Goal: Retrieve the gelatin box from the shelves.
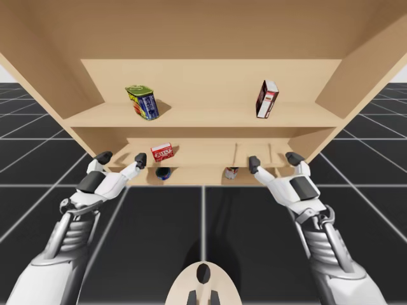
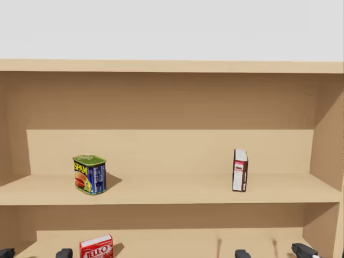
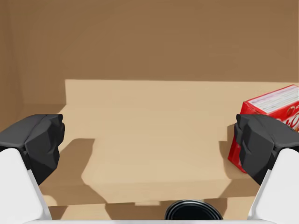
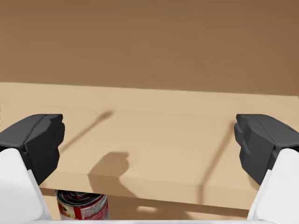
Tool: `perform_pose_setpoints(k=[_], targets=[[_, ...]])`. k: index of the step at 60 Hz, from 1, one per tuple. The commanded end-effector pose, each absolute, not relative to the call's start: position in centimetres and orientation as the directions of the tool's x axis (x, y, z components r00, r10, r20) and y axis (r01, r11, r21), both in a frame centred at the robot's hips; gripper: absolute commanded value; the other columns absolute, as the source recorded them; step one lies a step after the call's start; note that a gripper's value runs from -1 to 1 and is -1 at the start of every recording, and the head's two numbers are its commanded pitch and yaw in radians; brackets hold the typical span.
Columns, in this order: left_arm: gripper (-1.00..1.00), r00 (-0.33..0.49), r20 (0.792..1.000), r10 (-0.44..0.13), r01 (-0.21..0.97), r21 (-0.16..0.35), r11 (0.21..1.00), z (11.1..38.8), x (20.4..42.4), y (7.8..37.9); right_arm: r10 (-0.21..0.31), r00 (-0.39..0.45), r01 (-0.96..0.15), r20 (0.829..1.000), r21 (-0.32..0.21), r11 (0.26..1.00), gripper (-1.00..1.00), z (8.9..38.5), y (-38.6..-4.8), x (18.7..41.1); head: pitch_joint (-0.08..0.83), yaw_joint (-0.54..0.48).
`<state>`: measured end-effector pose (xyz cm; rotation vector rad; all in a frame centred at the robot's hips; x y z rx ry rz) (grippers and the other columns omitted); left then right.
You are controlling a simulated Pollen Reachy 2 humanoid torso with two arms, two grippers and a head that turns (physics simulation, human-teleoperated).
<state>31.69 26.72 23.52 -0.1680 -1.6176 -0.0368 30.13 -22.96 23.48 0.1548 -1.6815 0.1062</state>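
Red gelatin box (image 1: 162,152) stands on the lower shelf (image 1: 203,155), left of its middle, long axis roughly along the front edge. Left gripper (image 1: 121,159) is nearer: fingers wide open, empty, box just past the inner finger, toward shelf middle. Right gripper (image 1: 274,161) also open, well apart. Flat wood; upper shelf (image 1: 203,117) probably limits headroom.

A light wooden shelf unit (image 1: 203,82) stands open-fronted, with back panel, side walls and two boards; the floor (image 1: 159,241) is black, crossed by pale grid lines; a flat grey backdrop (image 2: 172,27) lies above.
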Motion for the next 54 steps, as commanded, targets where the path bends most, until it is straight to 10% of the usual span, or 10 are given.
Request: perform_pose_setpoints(k=[1, 54], targets=[[-1.0, -0.053, 0.996, 0.069, 0.126, -0.062, 0.99, 23.3, 31.7, 26.6, -0.077, -0.096, -0.156, 0.992, 0.062, 0.986, -1.0, 23.0, -22.5, 29.9, 0.002, -0.03], [-1.0, -0.113, 0.991, 0.065, 0.191, -0.043, 0.981, 24.0, 30.3, 25.8, -0.047, -0.095, -0.151, 0.994, 0.032, 0.988, -1.0, 23.3, -22.7, 29.8, 0.409, 0.24]])
